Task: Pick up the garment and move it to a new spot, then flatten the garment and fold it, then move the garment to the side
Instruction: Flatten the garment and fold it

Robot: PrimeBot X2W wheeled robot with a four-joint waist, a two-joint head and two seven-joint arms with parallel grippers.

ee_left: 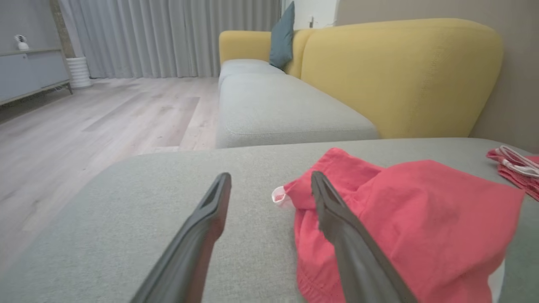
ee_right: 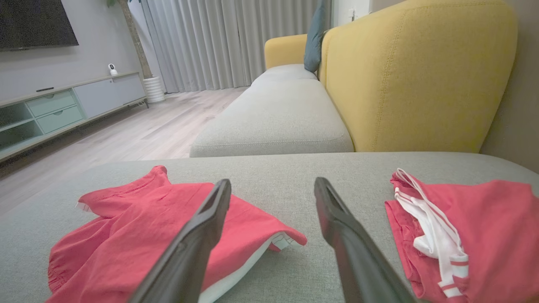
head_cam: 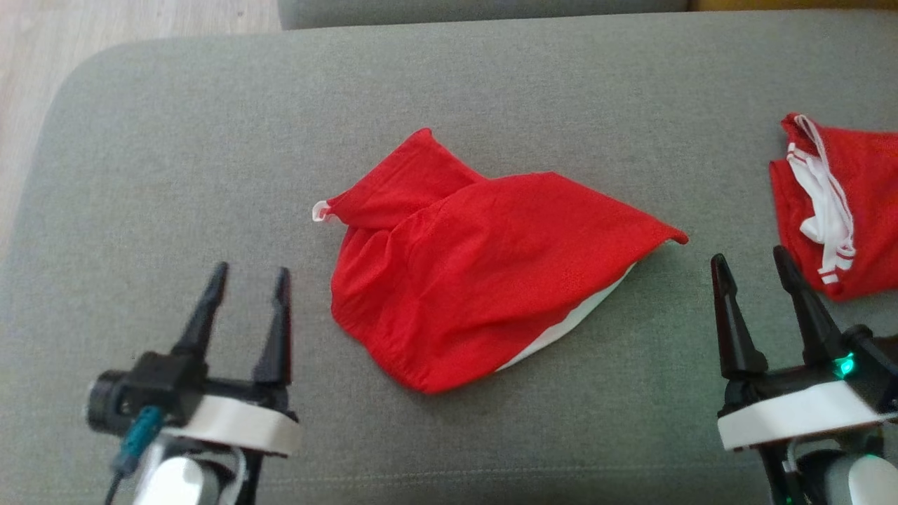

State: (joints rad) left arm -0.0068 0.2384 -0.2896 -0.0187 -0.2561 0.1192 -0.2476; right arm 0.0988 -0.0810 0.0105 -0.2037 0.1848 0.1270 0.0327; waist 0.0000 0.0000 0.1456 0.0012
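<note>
A crumpled red garment (head_cam: 477, 266) with a white lining edge lies in the middle of the grey cushion (head_cam: 210, 140); it also appears as the garment (ee_left: 421, 227) and the garment (ee_right: 139, 227) in the wrist views. My left gripper (head_cam: 251, 273) hovers open to its lower left, nothing between its fingers. At the lower right, between the two red pieces, my right gripper (head_cam: 751, 259) stands open and empty. The left gripper (ee_left: 271, 185) sits just left of the cloth's edge; the right gripper (ee_right: 273, 189) points at bare cushion.
A second red garment (head_cam: 842, 203) with white striped trim lies at the cushion's right edge, seen too as the garment (ee_right: 471, 235). A yellow sofa back (ee_right: 417, 71) and further grey seat (ee_right: 278, 122) lie beyond. Wooden floor (ee_left: 84, 126) is off the left edge.
</note>
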